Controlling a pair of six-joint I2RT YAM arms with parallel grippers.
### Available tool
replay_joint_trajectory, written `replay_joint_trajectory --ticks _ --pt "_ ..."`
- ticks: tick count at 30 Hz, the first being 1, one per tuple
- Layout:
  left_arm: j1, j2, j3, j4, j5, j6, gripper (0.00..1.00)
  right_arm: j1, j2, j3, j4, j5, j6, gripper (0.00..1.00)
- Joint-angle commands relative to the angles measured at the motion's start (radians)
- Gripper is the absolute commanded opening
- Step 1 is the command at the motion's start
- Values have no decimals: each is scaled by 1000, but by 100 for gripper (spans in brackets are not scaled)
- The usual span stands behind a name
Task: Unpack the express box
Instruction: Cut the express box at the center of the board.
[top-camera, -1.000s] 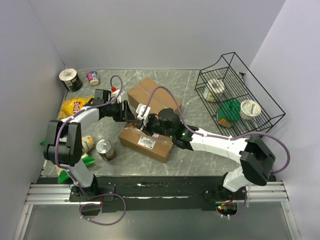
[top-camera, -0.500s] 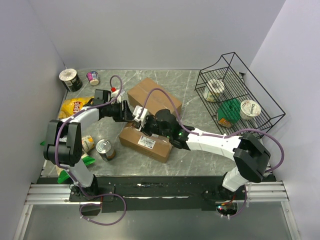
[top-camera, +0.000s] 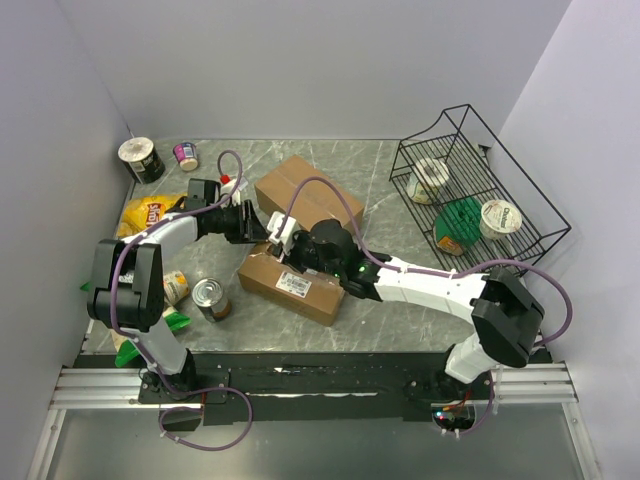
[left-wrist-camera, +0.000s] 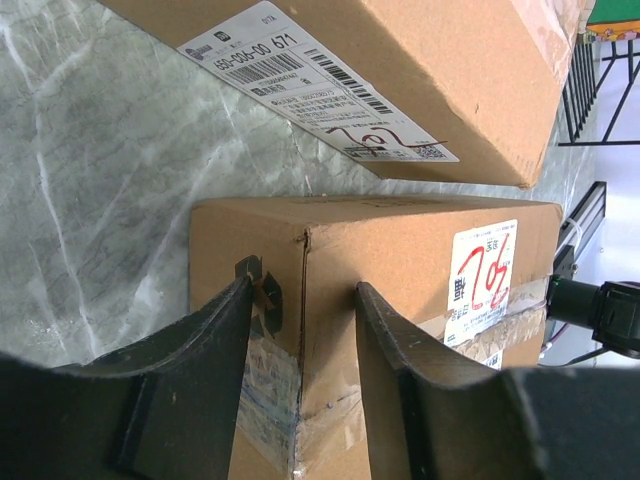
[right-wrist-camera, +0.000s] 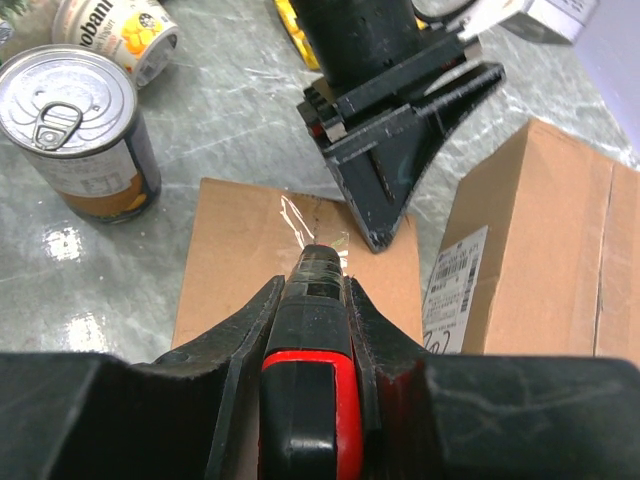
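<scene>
Currently the tape-cutting step is judged to be in hand: the express box (top-camera: 290, 288) looks unopened and lies near the middle of the surface (top-camera: 375, 170), with a second box (top-camera: 290, 185) just beside it at 12 o'clock and a can (right-wrist-camera: 75, 130) at its 9 o'clock. The right gripper (right-wrist-camera: 312, 285) is seen clamped on a black-and-red cutter (right-wrist-camera: 306, 385), the jaws closed round its body. The cutter's tip is aimed at the clear tape (right-wrist-camera: 312, 215) on the box top, near the end faced by the left arm; contact cannot be confirmed. The right arm is reached in from 4 o'clock, its forearm low over the box. The left arm is stretched in from about 10 o'clock, nearly level. The left gripper (left-wrist-camera: 302, 292) is set at the box's end with the jaws part-open astride a taped vertical edge; no firm hold can be made out. Next, it is judged, the box must be steadied and the blade drawn along the taped seam, shallowly, so that the contents are spared.
</scene>
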Motion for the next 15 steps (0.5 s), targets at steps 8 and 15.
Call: replay_joint_trajectory --ticks 8,15 --pt "8 55 -23 -57 -133 31 44 -8 -56 38 -164 69 62 0" --pt "11 59 -23 -56 -138 29 41 -9 -106 44 -273 83 92 0"
